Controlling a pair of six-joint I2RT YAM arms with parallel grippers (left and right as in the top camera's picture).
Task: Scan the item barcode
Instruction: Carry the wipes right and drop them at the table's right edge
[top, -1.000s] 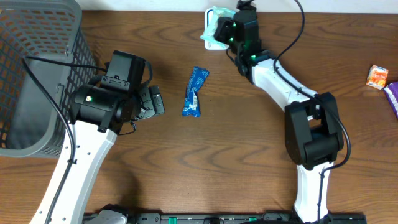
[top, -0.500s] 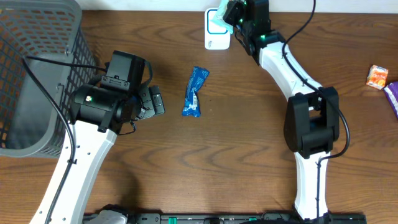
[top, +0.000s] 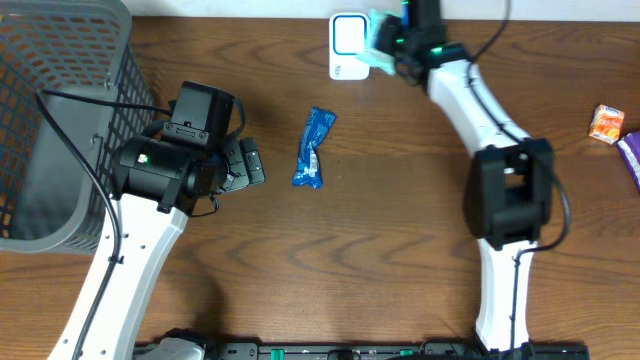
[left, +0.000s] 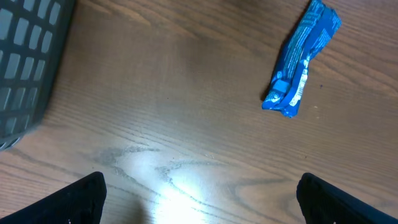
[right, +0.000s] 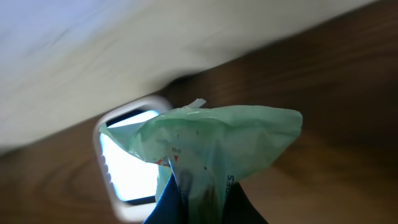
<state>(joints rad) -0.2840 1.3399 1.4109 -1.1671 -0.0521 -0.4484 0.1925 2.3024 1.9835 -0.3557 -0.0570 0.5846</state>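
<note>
1. A flat white scanner with a glowing blue window lies at the far edge of the brown wooden counter.
2. The right fingers are just to the right of the scanner. They are pinched almost shut on a pale green plastic packet.
3. The green packet is held at the scanner's right side, and I cannot tell if the two touch.
4. In the right wrist view, the green packet covers part of the scanner's bright window. The right fingers show only as dark shapes at the bottom, under the packet.
5. A long shiny blue snack wrapper lies flat on the counter. It is well apart from the scanner, nearer to the robot and a little to the left.
6. The left fingers are spread wide and hold nothing. They are further left of the scanner than the blue wrapper, high above the counter and well away from the wrapper.
7. In the left wrist view, the left fingers show as two black tips in the bottom corners. The blue wrapper lies on bare wood beyond them.
8. A grey plastic basket with holes stands far to the left of the scanner.
9. A small orange box sits far to the right of the scanner, near the counter's edge.
</note>
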